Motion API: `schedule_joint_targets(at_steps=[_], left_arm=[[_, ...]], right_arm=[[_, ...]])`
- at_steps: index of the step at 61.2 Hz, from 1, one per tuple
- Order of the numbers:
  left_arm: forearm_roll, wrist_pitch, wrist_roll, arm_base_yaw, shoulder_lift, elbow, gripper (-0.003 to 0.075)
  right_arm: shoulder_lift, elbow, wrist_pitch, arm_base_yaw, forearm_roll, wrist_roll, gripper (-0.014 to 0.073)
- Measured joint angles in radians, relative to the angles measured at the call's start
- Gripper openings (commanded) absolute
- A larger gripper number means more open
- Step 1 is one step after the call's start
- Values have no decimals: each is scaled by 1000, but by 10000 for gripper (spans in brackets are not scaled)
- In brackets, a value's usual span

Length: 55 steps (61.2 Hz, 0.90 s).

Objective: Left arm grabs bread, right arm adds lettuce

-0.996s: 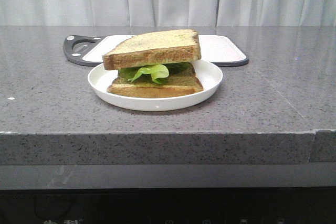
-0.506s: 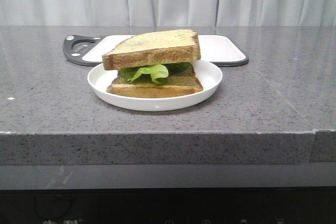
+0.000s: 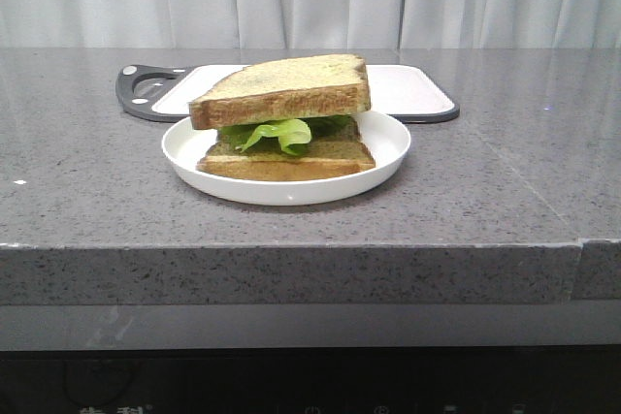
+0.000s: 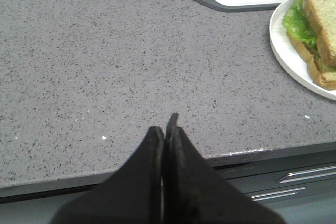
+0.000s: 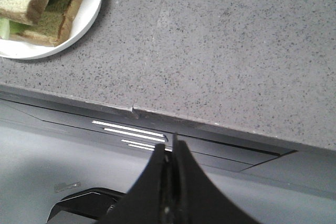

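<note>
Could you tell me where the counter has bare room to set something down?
The grey counter lies bare left of the white plate, right of it, and in the strip between plate and front edge. The middle is crowded: the plate carries the bread over lettuce, with the cutting board close behind.

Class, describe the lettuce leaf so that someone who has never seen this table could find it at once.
Start at the grey stone counter and find the white plate in front of the cutting board. Two slices of bread are stacked on it, and the lettuce sits between them, poking out at the front. It is the only ruffled, bright light-green thing there, paler than the dark green spread beneath.
</note>
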<state>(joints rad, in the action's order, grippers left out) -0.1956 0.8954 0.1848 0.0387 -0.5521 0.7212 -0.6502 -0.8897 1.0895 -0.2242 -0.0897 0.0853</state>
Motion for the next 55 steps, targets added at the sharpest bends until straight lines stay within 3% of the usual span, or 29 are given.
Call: schedule_joint_targets(at_steps=[14,35,55], left_arm=[[8,-28,1,9,63,-16,-20],[31,-344,5,9,334,-244,-20],[-25,-600,-6,11,460,-488,-20]], right_arm=[[0,0,2,0,0,0,-118],[0,0,3,0,0,0,-118],[0,0,3,0,0,0,-118]])
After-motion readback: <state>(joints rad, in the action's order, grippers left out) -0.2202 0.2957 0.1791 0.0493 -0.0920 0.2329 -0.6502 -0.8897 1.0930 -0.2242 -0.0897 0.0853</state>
